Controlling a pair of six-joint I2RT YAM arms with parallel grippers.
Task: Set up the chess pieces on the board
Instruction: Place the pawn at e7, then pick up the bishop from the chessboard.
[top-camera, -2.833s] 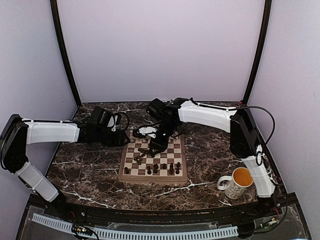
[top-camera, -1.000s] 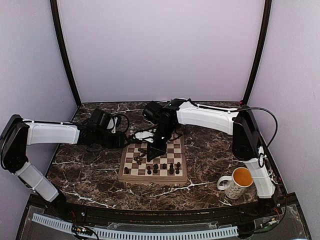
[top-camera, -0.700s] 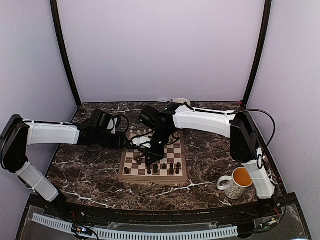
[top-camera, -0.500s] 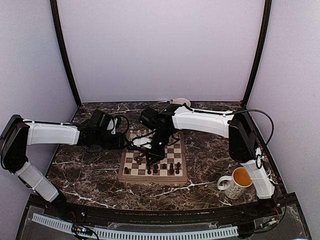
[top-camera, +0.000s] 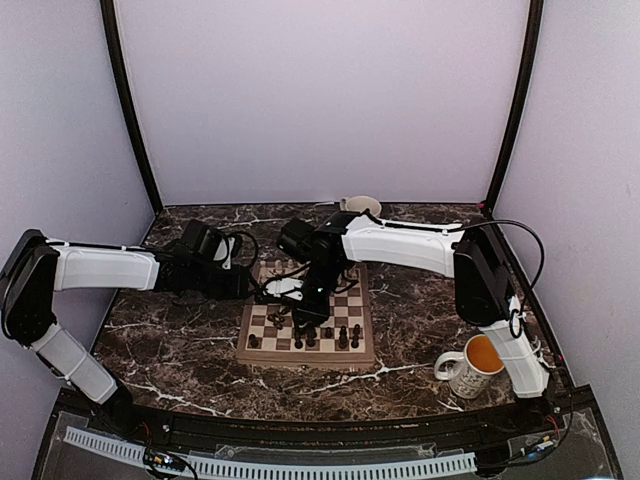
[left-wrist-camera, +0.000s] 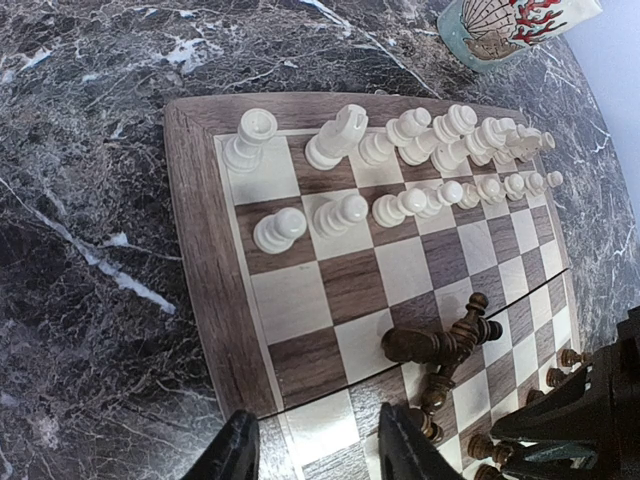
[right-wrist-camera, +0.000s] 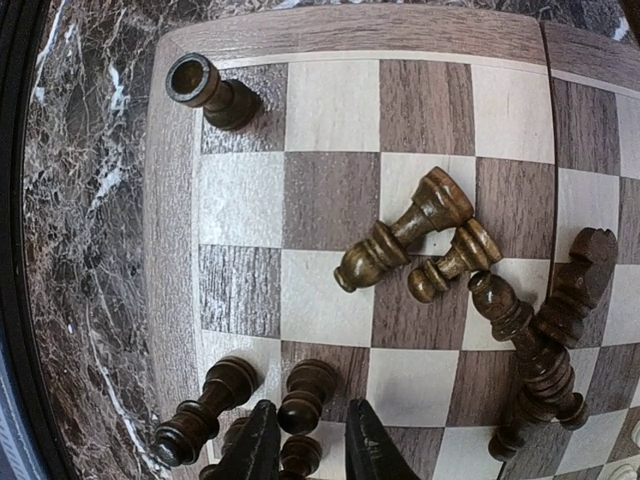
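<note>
The board (top-camera: 258, 347) lies mid-table. Cream chess pieces (left-wrist-camera: 400, 150) stand in two rows at its far end. Several dark pieces (right-wrist-camera: 405, 235) lie tipped in a heap near the middle. A dark rook (right-wrist-camera: 210, 88) stands upright on a corner square. My right gripper (right-wrist-camera: 312, 410) hangs low over the near rows, jaws slightly open either side of an upright dark pawn (right-wrist-camera: 320, 375), with a gap on its right side. Nothing lies between the open jaws of my left gripper (left-wrist-camera: 318, 435), which hovers over the board's left edge.
A mug (top-camera: 470, 365) of orange liquid stands near the right arm's base. A patterned cup (left-wrist-camera: 510, 25) sits beyond the board's far end. More upright dark pieces (top-camera: 325, 337) line the near row, close to the right fingers.
The right arm has come down and toward the near-left part of the board, and its jaws have closed a little around the upright pawn. The left arm has stayed still.
</note>
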